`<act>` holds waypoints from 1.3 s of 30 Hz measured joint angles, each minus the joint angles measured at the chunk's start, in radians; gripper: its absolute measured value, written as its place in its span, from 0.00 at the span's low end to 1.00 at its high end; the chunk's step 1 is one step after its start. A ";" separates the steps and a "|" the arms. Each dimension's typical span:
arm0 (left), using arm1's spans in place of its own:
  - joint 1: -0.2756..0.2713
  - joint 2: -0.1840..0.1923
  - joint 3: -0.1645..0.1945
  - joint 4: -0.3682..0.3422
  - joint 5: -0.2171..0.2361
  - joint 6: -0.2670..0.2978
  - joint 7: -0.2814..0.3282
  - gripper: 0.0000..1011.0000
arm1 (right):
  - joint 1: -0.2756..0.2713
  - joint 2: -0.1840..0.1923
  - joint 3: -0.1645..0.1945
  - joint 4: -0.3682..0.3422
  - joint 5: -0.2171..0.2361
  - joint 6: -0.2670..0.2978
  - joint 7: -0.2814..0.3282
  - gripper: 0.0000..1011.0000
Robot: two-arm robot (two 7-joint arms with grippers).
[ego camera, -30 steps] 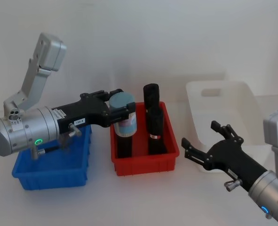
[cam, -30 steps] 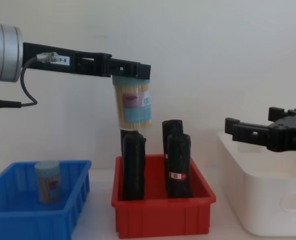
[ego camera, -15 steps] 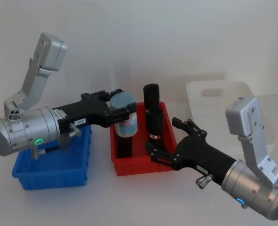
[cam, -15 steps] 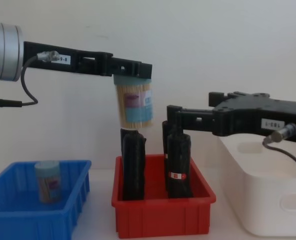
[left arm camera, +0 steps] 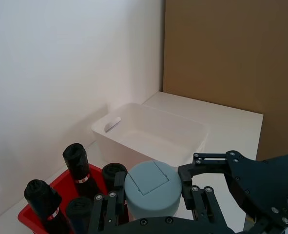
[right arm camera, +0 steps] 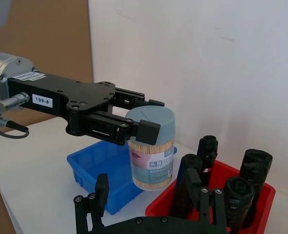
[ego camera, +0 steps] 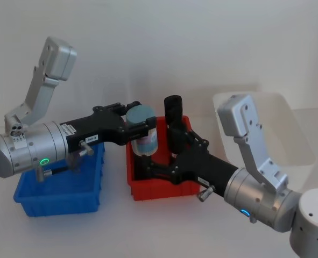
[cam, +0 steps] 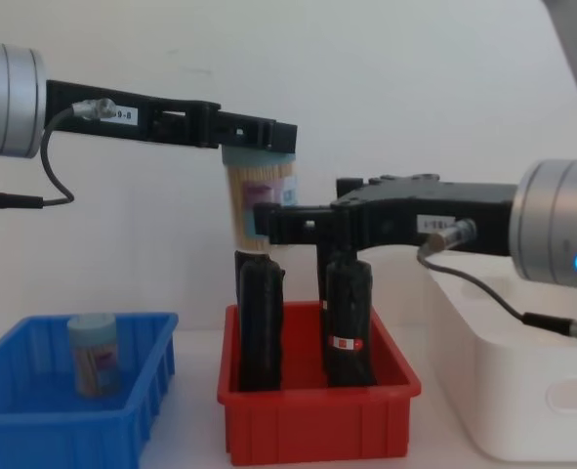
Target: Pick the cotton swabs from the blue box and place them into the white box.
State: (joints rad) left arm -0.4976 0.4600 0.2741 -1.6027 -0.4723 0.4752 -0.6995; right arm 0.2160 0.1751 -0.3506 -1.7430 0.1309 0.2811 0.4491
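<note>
My left gripper (ego camera: 139,124) is shut on the light blue lid of a cotton swabs jar (ego camera: 145,137) and holds it upright in the air above the red bin. The chest view shows the jar (cam: 259,200) hanging under the left gripper (cam: 259,137). My right gripper (cam: 286,221) is open and reaches in from the right at the level of the jar's lower half; whether it touches the jar I cannot tell. A second cotton swabs jar (cam: 93,354) stands in the blue box (cam: 34,430) at the left. The white box (cam: 532,410) is at the right.
A red bin (ego camera: 169,191) with several tall black rolls (cam: 261,322) stands between the blue box (ego camera: 56,201) and the white box (ego camera: 304,156), directly under the held jar and the right arm. A white wall runs close behind the bins.
My right arm has swung left from in front of the white box to the held jar over the red bin, still open. The left arm and the jar have not moved.
</note>
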 joint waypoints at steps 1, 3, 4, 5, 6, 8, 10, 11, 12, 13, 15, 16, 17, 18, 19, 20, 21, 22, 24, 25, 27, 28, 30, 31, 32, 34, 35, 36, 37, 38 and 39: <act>0.000 0.000 0.000 0.000 0.000 0.000 0.000 0.66 | 0.006 -0.005 -0.002 0.004 -0.003 0.004 -0.003 0.99; 0.000 0.000 0.000 0.000 0.000 0.000 0.000 0.66 | 0.018 -0.017 -0.006 0.019 -0.012 0.015 -0.012 0.99; 0.000 0.000 0.000 0.000 0.000 0.000 0.000 0.66 | 0.022 -0.021 -0.007 0.024 -0.014 0.018 -0.016 0.99; 0.000 0.000 0.000 0.000 0.000 0.000 0.000 0.66 | 0.027 -0.025 -0.009 0.028 -0.017 0.022 -0.020 0.99; 0.000 0.000 0.000 0.000 0.000 0.000 -0.001 0.66 | 0.032 -0.030 -0.010 0.035 -0.020 0.025 -0.023 0.99; 0.000 0.000 0.000 0.000 0.000 0.000 0.000 0.66 | 0.044 -0.040 -0.013 0.049 -0.027 0.032 -0.032 0.99; 0.000 0.000 0.000 0.000 0.000 0.000 -0.001 0.66 | 0.051 -0.046 -0.015 0.058 -0.030 0.036 -0.035 0.99; 0.000 0.000 0.000 0.000 0.000 0.000 -0.001 0.66 | 0.060 -0.054 -0.017 0.068 -0.034 0.039 -0.037 0.99; 0.000 0.000 0.000 0.000 0.000 0.000 -0.001 0.66 | 0.064 -0.057 -0.018 0.073 -0.035 0.041 -0.038 0.99; 0.000 0.000 0.000 0.000 0.000 0.000 -0.001 0.66 | 0.072 -0.063 -0.021 0.084 -0.039 0.044 -0.038 0.99; 0.000 0.000 0.000 0.000 0.000 0.000 -0.001 0.66 | 0.079 -0.069 -0.023 0.095 -0.043 0.046 -0.038 0.99; 0.000 0.000 0.000 0.000 0.000 0.000 -0.001 0.66 | 0.089 -0.076 -0.026 0.107 -0.046 0.047 -0.038 0.99; 0.000 0.000 0.000 0.000 0.000 0.000 -0.001 0.66 | 0.093 -0.078 -0.027 0.113 -0.048 0.047 -0.038 0.99; 0.000 0.000 0.000 0.000 0.000 0.000 0.000 0.66 | 0.100 -0.084 -0.029 0.124 -0.052 0.048 -0.036 0.99; 0.000 0.000 0.000 0.000 0.000 0.000 -0.001 0.66 | 0.104 -0.087 -0.030 0.130 -0.054 0.048 -0.034 0.99; 0.000 0.000 0.000 0.000 0.000 0.000 -0.001 0.66 | 0.108 -0.089 -0.031 0.136 -0.055 0.048 -0.032 0.99; 0.000 0.000 0.000 0.000 0.000 0.000 -0.001 0.66 | 0.113 -0.093 -0.032 0.142 -0.057 0.048 -0.030 0.99; 0.000 0.000 0.000 0.000 0.000 0.000 -0.001 0.66 | 0.120 -0.097 -0.034 0.152 -0.060 0.048 -0.026 0.97; 0.000 0.000 0.000 0.000 0.000 0.000 -0.001 0.66 | 0.130 -0.103 -0.037 0.168 -0.065 0.047 -0.018 0.94; 0.000 0.000 0.000 0.000 0.000 0.000 -0.001 0.66 | 0.134 -0.106 -0.038 0.173 -0.067 0.047 -0.016 0.92; 0.000 0.000 0.000 0.000 0.000 0.000 -0.001 0.66 | 0.144 -0.112 -0.040 0.187 -0.071 0.044 -0.007 0.87; 0.000 0.000 0.000 0.000 0.000 0.000 -0.001 0.66 | 0.144 -0.112 -0.040 0.187 -0.071 0.044 -0.007 0.85; 0.000 0.000 0.000 0.000 0.000 0.000 -0.001 0.66 | 0.150 -0.116 -0.042 0.198 -0.075 0.039 0.000 0.79; 0.000 0.000 0.000 0.000 0.000 0.000 -0.001 0.66 | 0.153 -0.117 -0.043 0.202 -0.076 0.038 0.001 0.78; 0.000 0.000 0.000 0.000 0.000 0.000 -0.001 0.66 | 0.158 -0.120 -0.044 0.209 -0.079 0.035 0.005 0.73; 0.000 0.000 0.000 0.000 0.000 0.000 0.000 0.66 | 0.161 -0.121 -0.045 0.213 -0.082 0.032 0.008 0.70; 0.000 0.000 -0.001 0.000 0.000 0.000 0.000 0.66 | 0.164 -0.123 -0.045 0.217 -0.085 0.030 0.011 0.65; 0.000 0.000 -0.001 0.000 0.000 0.000 0.000 0.66 | 0.165 -0.123 -0.045 0.219 -0.086 0.028 0.012 0.64; 0.000 0.000 -0.001 0.000 0.000 0.000 0.000 0.66 | 0.168 -0.124 -0.046 0.221 -0.087 0.026 0.014 0.64; 0.000 0.000 0.000 0.000 0.000 0.000 0.000 0.68 | 0.169 -0.125 -0.049 0.222 -0.088 0.025 0.016 0.64; 0.000 0.000 0.000 0.000 0.000 0.000 0.000 0.70 | 0.170 -0.126 -0.052 0.223 -0.089 0.022 0.019 0.64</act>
State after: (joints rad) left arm -0.4975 0.4599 0.2740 -1.6027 -0.4722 0.4750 -0.6995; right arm 0.3859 0.0486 -0.4025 -1.5200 0.0420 0.3035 0.4683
